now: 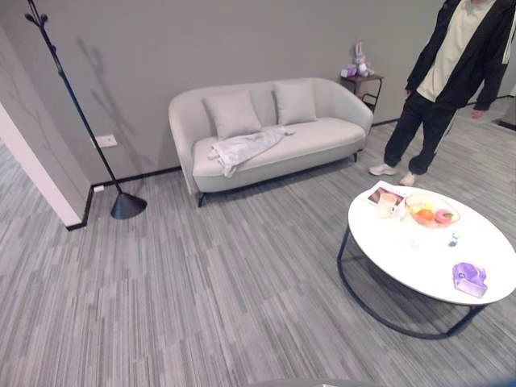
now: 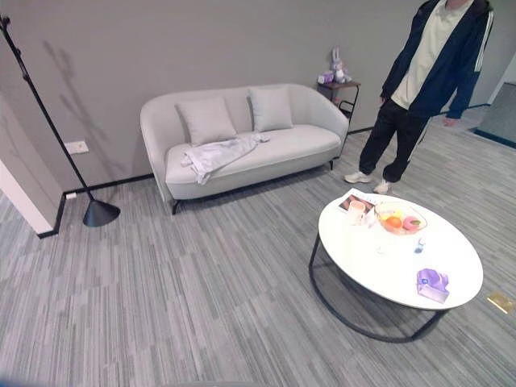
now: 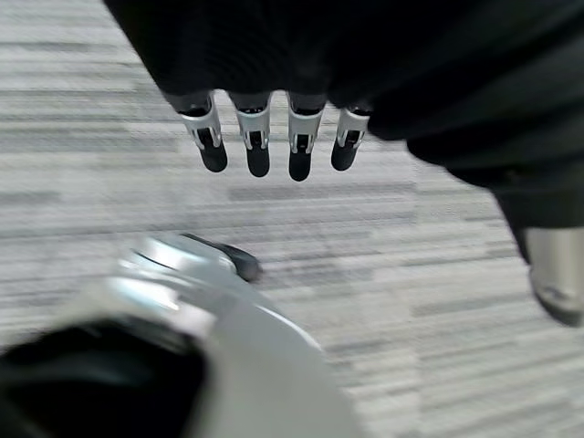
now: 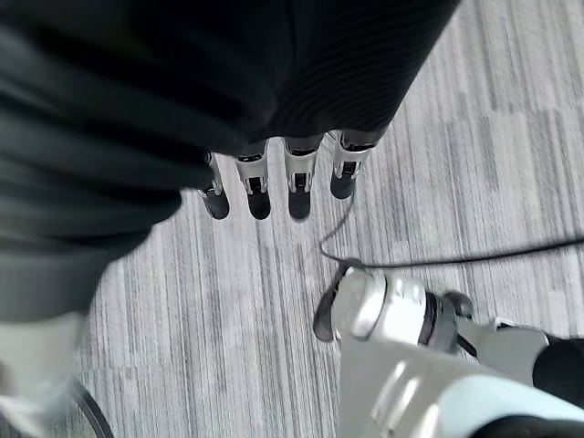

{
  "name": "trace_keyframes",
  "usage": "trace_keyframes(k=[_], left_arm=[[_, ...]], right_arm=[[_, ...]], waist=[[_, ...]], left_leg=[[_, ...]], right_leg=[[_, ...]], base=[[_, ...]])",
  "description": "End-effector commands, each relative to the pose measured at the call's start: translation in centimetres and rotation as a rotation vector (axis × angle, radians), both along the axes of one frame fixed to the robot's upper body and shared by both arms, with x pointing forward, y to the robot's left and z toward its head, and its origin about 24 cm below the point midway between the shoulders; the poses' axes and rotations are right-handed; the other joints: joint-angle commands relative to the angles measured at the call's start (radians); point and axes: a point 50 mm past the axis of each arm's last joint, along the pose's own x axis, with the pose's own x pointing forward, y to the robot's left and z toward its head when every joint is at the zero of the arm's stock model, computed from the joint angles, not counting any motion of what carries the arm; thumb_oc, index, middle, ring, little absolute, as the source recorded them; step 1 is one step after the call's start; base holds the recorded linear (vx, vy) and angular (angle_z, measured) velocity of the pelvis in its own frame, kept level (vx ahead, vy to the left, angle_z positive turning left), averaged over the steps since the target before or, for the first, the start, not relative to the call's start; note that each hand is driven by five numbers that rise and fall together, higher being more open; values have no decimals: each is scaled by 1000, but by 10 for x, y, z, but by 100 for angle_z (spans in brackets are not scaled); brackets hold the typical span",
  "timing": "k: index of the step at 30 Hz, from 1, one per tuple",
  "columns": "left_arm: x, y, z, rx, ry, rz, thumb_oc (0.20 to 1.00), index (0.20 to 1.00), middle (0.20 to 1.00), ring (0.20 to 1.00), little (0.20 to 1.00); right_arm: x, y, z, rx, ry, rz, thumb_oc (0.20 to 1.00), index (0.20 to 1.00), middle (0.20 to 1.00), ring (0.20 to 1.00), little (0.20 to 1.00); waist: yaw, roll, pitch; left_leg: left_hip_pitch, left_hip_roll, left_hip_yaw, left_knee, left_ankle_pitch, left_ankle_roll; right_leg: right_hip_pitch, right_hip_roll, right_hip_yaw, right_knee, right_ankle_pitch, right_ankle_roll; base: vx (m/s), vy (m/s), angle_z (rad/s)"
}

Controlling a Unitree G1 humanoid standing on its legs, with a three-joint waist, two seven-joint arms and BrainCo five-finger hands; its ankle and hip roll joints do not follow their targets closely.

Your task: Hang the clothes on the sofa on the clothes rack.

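A white garment point(image 1: 244, 147) lies crumpled on the seat of the light grey sofa point(image 1: 322, 139), spread from the seat's left part toward the middle, one end trailing close to the front edge. Two grey cushions point(image 1: 231, 114) lean against the sofa's back just behind it. The sofa stands against the grey wall. To its left, well apart, a black clothes rack point(image 1: 74, 105) leans up along the wall from a round base on the floor, its short pegs at the top bare.

The left hand point(image 3: 274, 137) hangs over the striped grey floor point(image 1: 201, 282) with its fingers point(image 3: 258, 146) straight, side by side in a row, and the thumb off to one side; it holds nothing and touches nothing. The right hand point(image 4: 274, 178) hangs likewise above the floor, fingers point(image 4: 298, 187) straight and slightly spread, empty.

To the right stands a round white surface point(image 1: 419, 254) on a dark ring frame. On it sit a glass bowl of fruit point(image 1: 432, 211), a cup point(image 1: 388, 203) on a small card beside the bowl, and a small purple object point(image 1: 469, 278) near the front rim. A person in a dark jacket point(image 1: 451, 72) stands beyond the surface, next to the sofa's right end. A small side table point(image 1: 363, 85) with a purple toy on top is behind that end of the sofa, against the wall.
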Motion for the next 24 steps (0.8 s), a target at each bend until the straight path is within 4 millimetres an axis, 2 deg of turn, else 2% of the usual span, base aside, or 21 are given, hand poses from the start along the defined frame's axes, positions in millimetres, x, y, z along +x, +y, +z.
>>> trace_keyframes(k=[1, 8, 9, 11, 14, 20, 24], left_arm=[[15, -31, -4, -93, -33, 5, 1000, 1000, 1000, 1000, 1000], [-1, -29, -3, -86, 18, 7, 1000, 1000, 1000, 1000, 1000], [-7, -27, -3, -83, 47, -25, 1000, 1000, 1000, 1000, 1000], [-7, -27, -3, -83, 48, -25, 1000, 1000, 1000, 1000, 1000], [-4, -24, -3, -78, 45, -95, 1000, 1000, 1000, 1000, 1000], [-4, -24, -3, -78, 45, -95, 1000, 1000, 1000, 1000, 1000], [2, -18, -2, -48, 45, -183, 1000, 1000, 1000, 1000, 1000]], right_arm=[[20, 7, -2, 31, -24, -54, 1000, 1000, 1000, 1000, 1000], [26, 13, -4, 52, -32, 47, 1000, 1000, 1000, 1000, 1000], [31, 20, -6, 74, -38, 128, 1000, 1000, 1000, 1000, 1000], [31, 20, -6, 75, -38, 128, 1000, 1000, 1000, 1000, 1000], [36, 30, -8, 103, -52, 223, 1000, 1000, 1000, 1000, 1000], [36, 30, -8, 103, -52, 222, 1000, 1000, 1000, 1000, 1000], [39, 34, -9, 120, -43, 309, 1000, 1000, 1000, 1000, 1000]], waist=[[8, -9, -7], [17, -14, -16], [20, -15, -18], [20, -15, -18], [24, -21, -17], [24, -21, -18], [27, -23, -12]], left_leg=[[39, 74, -50, -72, 105, -75], [34, 73, -60, -74, 101, -76], [38, 73, -61, -76, 87, -75], [38, 73, -61, -76, 87, -75], [36, 72, -62, -76, 82, -74], [36, 72, -62, -76, 82, -74], [38, 71, -64, -76, 76, -71]], right_leg=[[111, -53, 25, -136, 150, 69], [103, -52, 24, -136, 151, 68], [105, -50, 26, -136, 144, 66], [104, -50, 26, -136, 144, 66], [97, -48, 30, -136, 146, 64], [97, -48, 30, -136, 146, 64], [95, -47, 31, -136, 144, 59]], base=[[0, 0, 0], [8, -9, 6], [0, 0, 0], [17, -3, 0], [4, 0, -1], [2, 0, -4], [0, 0, 0]])
